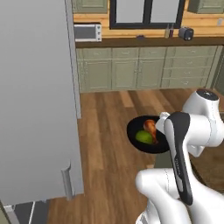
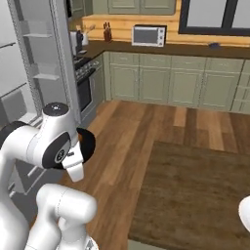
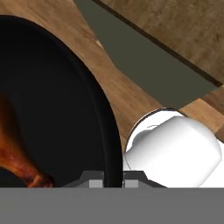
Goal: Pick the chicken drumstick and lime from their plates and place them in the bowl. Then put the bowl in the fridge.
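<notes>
The fridge (image 1: 37, 100) stands with its door swung wide, ready to take the load. The bowl (image 1: 144, 142) hangs above the floor, carried level so nothing spills. The claw (image 3: 113, 179) pinches its rim. Inside lie the drumstick (image 1: 150, 127) and lime (image 1: 143, 137).

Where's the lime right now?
In the left base view the lime sits inside the black bowl, touching the chicken drumstick, held over the wood floor right of the open fridge door.
</notes>
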### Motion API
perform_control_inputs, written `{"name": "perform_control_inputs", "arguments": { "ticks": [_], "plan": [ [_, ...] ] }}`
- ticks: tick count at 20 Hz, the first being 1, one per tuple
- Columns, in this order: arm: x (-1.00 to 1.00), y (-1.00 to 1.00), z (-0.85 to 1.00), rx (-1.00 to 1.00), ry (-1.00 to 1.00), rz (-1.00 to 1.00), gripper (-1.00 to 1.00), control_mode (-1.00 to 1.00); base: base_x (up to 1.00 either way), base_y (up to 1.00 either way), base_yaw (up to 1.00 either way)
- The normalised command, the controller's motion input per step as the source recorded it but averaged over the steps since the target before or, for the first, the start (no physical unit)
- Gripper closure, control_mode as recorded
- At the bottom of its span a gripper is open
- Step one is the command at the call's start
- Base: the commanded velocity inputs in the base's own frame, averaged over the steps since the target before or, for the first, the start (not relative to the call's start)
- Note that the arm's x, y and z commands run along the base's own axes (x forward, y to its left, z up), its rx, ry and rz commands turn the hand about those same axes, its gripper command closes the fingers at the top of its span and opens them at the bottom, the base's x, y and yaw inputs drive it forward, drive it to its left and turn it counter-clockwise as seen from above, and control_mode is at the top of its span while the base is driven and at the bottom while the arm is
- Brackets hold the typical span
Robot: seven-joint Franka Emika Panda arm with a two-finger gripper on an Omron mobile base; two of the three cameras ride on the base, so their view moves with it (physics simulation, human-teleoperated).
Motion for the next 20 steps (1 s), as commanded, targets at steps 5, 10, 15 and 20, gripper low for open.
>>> {"name": "perform_control_inputs", "arguments": {
  "ticks": [5, 10, 15, 20],
  "plan": [
    [0.0, 0.0, 0.0, 0.0, 0.0, 0.0, 1.0, 1.0, 0.97, 0.04, 0.02],
    [0.0, 0.0, 0.0, 0.0, 0.0, 0.0, 1.0, 1.0, 1.0, -0.03, 0.11],
    [0.0, 0.0, 0.0, 0.0, 0.0, 0.0, 1.0, 1.0, 0.9, -0.06, 0.16],
    [0.0, 0.0, 0.0, 0.0, 0.0, 0.0, 1.0, 1.0, 0.67, 0.0, 0.41]
  ]
}}
